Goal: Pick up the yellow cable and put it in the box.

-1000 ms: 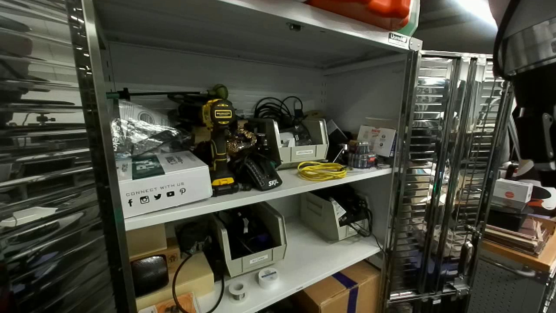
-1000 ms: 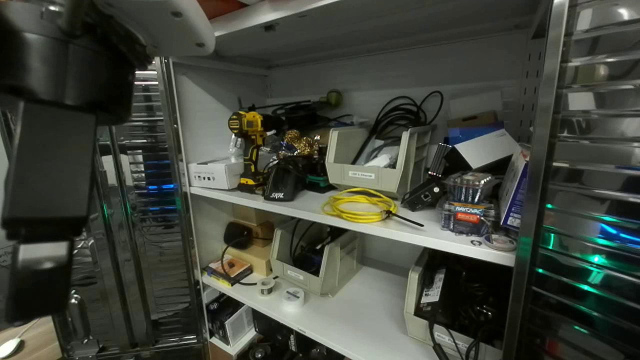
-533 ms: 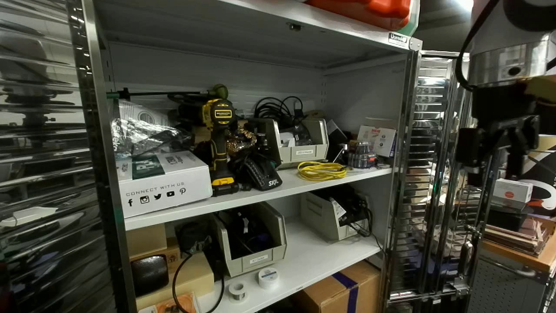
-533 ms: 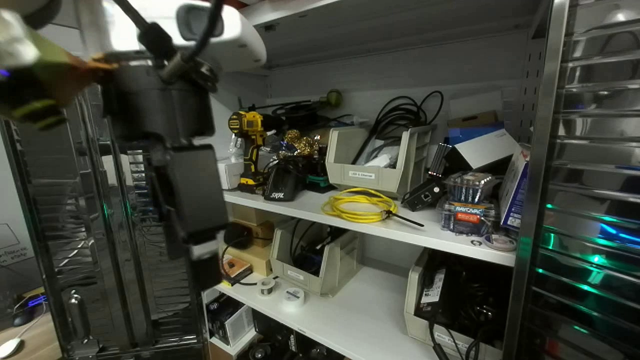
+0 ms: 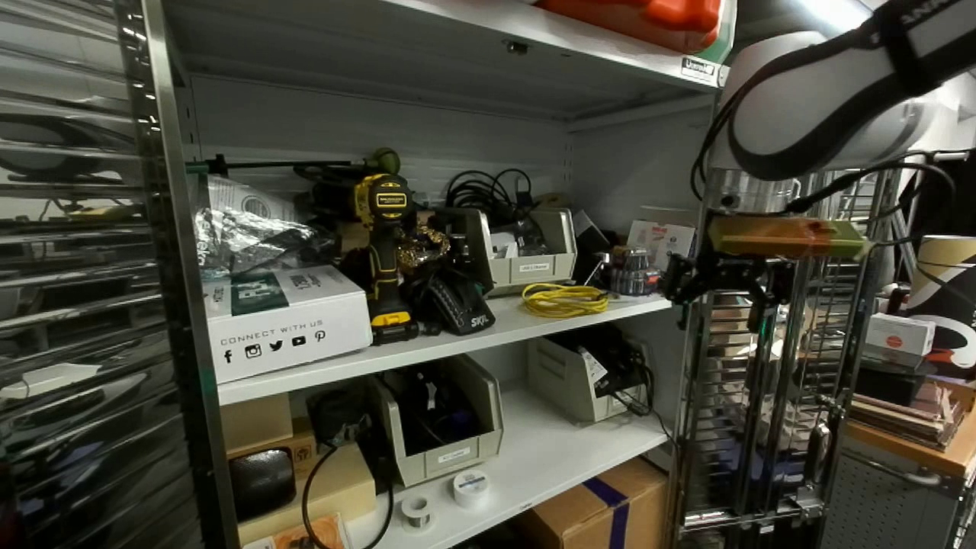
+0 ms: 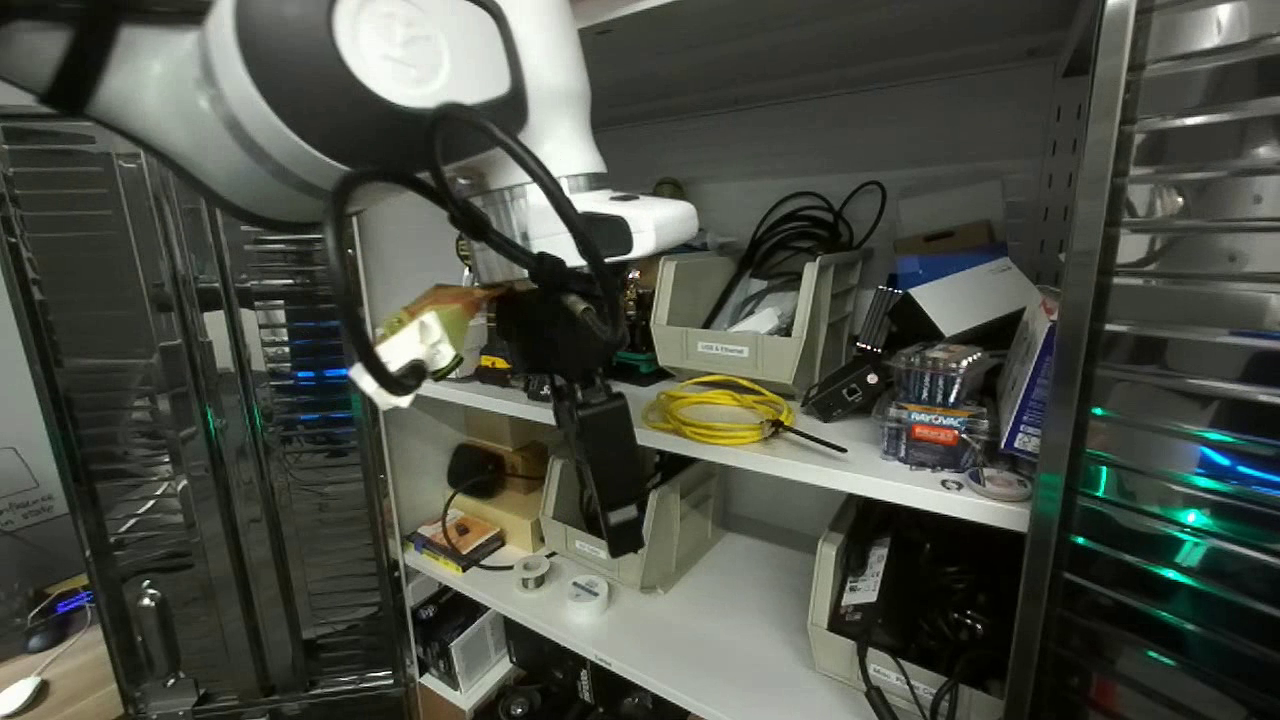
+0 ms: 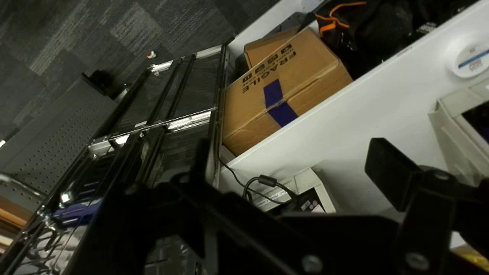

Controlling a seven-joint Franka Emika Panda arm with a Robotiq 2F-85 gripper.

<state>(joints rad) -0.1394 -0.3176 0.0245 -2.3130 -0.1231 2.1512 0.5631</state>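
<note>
The metal cabinet [image 5: 473, 122] is filling most of both exterior views, and here the white robot arm [image 6: 370, 110] is looming across the upper left of an exterior view! The upper shelf [image 6: 860, 477] is slanting through the middle. In the wrist view, a brown FRAGILE carton [image 7: 301, 88] is sitting upper centre. Mid-frame, the whitish USB & Ethernet bin [image 6: 770, 360] is standing on that shelf. Left of centre, a cordless drill [image 5: 390, 200] is standing upright. Right of centre, the gripper [image 5: 719, 314] is hanging, fingers [image 7: 391, 172] spread wide. And the yellow cable [image 6: 718, 433] is lying coiled on the shelf, just in front of the bin!
</note>
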